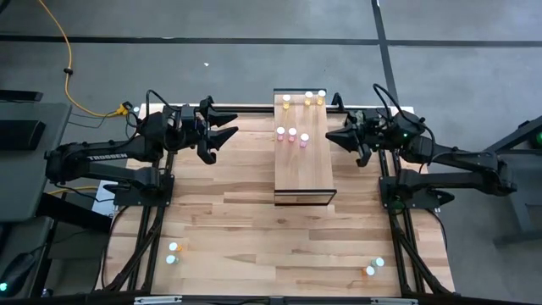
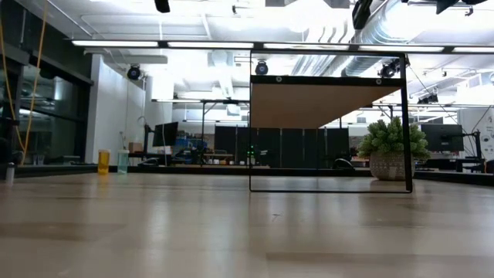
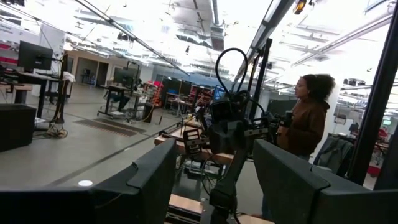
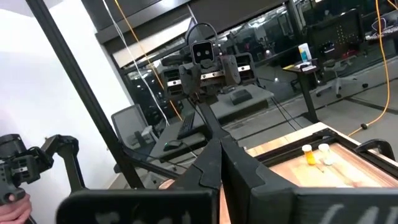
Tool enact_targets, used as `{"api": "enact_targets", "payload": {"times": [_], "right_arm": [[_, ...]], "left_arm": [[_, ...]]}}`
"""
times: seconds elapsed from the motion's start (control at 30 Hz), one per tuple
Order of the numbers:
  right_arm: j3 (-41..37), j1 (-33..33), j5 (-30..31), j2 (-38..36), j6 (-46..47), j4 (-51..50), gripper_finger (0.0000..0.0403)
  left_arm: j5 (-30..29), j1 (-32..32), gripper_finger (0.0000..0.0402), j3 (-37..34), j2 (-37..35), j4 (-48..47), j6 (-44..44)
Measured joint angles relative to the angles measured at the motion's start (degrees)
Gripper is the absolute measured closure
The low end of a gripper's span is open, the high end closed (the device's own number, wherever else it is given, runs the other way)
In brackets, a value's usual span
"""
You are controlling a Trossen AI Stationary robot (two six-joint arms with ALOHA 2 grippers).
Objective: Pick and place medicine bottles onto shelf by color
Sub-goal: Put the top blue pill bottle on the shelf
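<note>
1. Only the high view takes in the whole table (image 1: 254, 229): the shelf (image 1: 303, 169) runs down the middle, between the left gripper (image 1: 222, 135) and the right gripper (image 1: 337, 135), which face each other across its far half.
2. The same view shows three yellow and orange medicine bottles (image 1: 308, 98) at the shelf's far end, beyond both grippers, and three pink bottles (image 1: 292, 135) on the board directly between them.
3. It also shows two bottles at the near left corner (image 1: 172, 253) and two at the near right corner (image 1: 373, 268), each pair well apart from the gripper on its side.
4. The low view gives what the high view cannot: the shelf in profile, a dark frame (image 2: 328, 133) carrying a raised wood board. Only dark bits of the arms poke in at that picture's top edge.
5. The left gripper's fingers (image 3: 155, 180) stand apart with clear air between them, holding and touching nothing. Its wrist view looks across at the right arm and a person in a brown top (image 3: 308, 118).
6. The right gripper's fingers (image 4: 205, 168) are pressed together to a point, with nothing between them. Its wrist view shows two bottles (image 4: 315, 153) on the table beyond the fingertips.
7. The corner bottles glow pale from above, so their colours are hard to make out.
</note>
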Motion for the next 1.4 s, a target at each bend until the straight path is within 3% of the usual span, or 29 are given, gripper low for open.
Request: {"api": "enact_targets", "payload": {"times": [0.47,0.63,0.77,1.0,1.27,1.4], "right_arm": [[-0.01,0.0,0.02,0.0,-0.02,-2.21,0.0403],[-0.01,0.0,0.01,0.0,0.46,-2.21,0.0403],[-0.01,0.0,0.0,0.0,0.46,-2.21,0.0402],[-0.01,0.0,0.01,0.0,0.46,-2.32,0.0402],[-0.01,0.0,0.02,0.01,0.46,-3.04,0.0402],[-0.01,0.0,0.02,0.02,0.46,-3.04,0.0402]], "left_arm": [[-0.23,-0.01,0.02,0.02,0.18,0.02,-0.92],[-3.91,-0.01,0.02,1.34,0.79,-1.89,-2.01],[-7.43,0.41,0.02,6.92,3.59,-13.35,-0.98],[-7.48,6.57,0.0176,20.23,11.42,-39.86,3.33],[-11.04,18.69,0.0101,32.44,20.48,-67.9,8.08],[-13.07,26.36,0.0081,34.86,25.65,-77.6,4.46]]}}
